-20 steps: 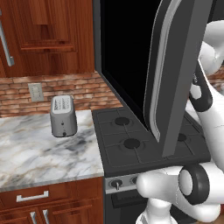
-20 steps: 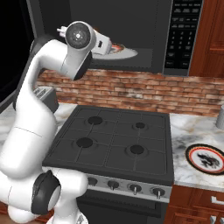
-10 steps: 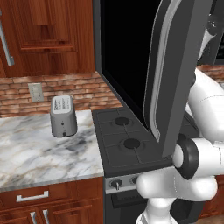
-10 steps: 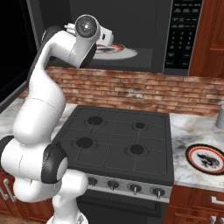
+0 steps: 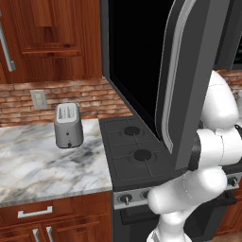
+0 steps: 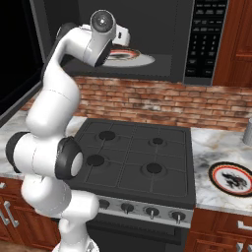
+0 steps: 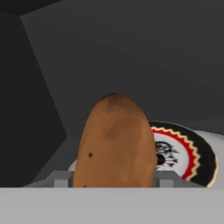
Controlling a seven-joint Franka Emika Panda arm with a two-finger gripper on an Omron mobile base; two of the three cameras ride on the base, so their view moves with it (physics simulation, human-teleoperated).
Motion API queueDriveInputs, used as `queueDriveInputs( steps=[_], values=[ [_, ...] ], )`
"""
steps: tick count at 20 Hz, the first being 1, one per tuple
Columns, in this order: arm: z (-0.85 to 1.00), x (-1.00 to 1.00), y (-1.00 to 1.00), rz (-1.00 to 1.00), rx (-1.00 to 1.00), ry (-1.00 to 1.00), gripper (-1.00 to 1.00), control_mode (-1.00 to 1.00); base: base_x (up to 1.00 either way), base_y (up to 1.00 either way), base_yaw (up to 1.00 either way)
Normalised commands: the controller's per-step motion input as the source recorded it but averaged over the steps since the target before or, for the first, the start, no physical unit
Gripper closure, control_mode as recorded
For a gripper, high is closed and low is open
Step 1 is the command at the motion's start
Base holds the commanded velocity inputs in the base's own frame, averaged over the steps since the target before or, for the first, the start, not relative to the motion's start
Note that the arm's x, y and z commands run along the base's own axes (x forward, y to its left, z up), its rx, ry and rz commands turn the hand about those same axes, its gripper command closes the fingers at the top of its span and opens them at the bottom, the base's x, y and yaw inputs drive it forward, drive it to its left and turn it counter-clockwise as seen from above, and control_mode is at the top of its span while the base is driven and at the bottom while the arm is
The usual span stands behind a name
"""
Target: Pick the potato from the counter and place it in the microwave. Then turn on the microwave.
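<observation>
Potato [image 7: 114, 142]: brown, smooth, dark-specked

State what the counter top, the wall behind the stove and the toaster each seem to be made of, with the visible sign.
Counter: polished marble, judging by grey veining on white. Wall: brick, shown by reddish blocks with pale mortar lines. Toaster: probably brushed metal, given its silver-grey sheen.

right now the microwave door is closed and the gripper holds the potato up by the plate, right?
Not quite: the microwave door is swung open, as the left base view shows. The gripper does hold the potato by the plate.
</observation>
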Motion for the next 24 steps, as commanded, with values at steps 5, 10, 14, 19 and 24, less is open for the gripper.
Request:
queueDriveInputs(
  steps=[5, 10, 14, 19, 24],
  values=[
    [-0.10, 0.41, 0.00, 0.01, -0.04, 0.06, 1.00, -1.00, 0.00, 0.00, 0.00],
    [-0.18, 0.30, 0.00, 0.02, -0.03, 0.05, 1.00, -1.00, 0.00, 0.00, 0.00],
    [-0.21, 0.22, 0.00, 0.01, -0.02, 0.05, 1.00, -1.00, 0.00, 0.00, 0.00],
    [-0.15, 0.20, 0.00, 0.01, -0.02, 0.02, 1.00, -1.00, 0.00, 0.00, 0.00],
    [-0.21, 0.21, 0.00, 0.01, -0.02, 0.00, 1.00, -1.00, 0.00, 0.00, 0.00]
  ],
)
